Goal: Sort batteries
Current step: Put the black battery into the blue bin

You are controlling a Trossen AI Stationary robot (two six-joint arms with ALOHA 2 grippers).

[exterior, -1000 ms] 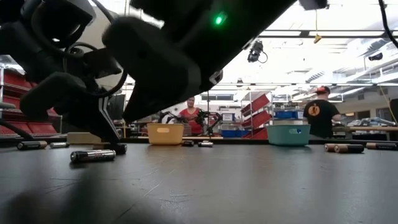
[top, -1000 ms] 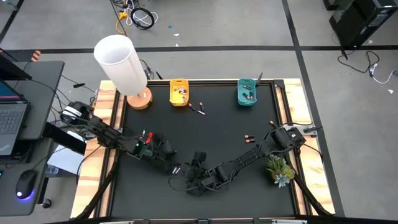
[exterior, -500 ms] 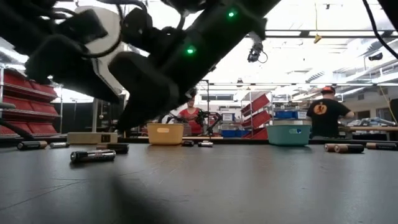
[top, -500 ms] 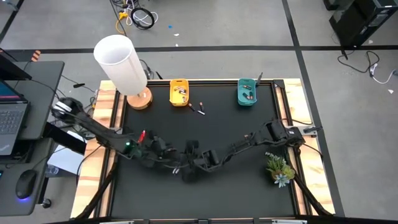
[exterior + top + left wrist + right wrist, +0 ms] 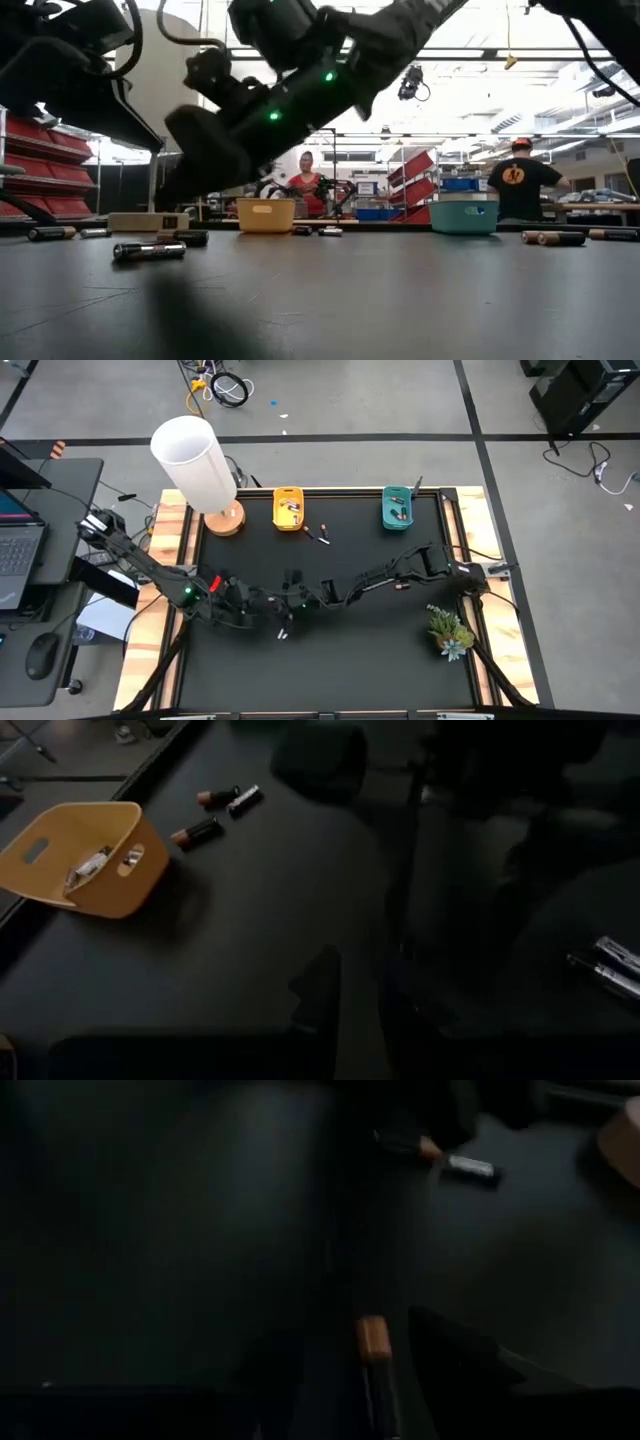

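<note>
- Risk first: a dark, copper-tipped battery (image 5: 372, 1368) lies lengthwise between the spread jaws of your right gripper (image 5: 350, 1335), with a gap showing on each side. If you close off-centre, one finger could roll it away rather than pinch it.
- Second risk: both grippers crowd the same patch of table, well in front of the yellow bin (image 5: 279, 512). A careless move by either arm could knock them together.
- Third risk: a pale battery (image 5: 283, 631) lies just beyond the grippers, farther from the yellow bin. A low sweep could flick it off the mat.
- Pose: the right arm stretches long and low across the table, past the teal bin (image 5: 386, 510), which sits beside the yellow bin.
- Pose: the left gripper (image 5: 268, 603) sits next to the right one, its arm folded low. The view is dim, so whether it is released or clenched cannot be told.
- More batteries (image 5: 317, 534) lie just beside the yellow bin, and another pair (image 5: 400, 584) lies well apart from it, under the right arm.
</note>
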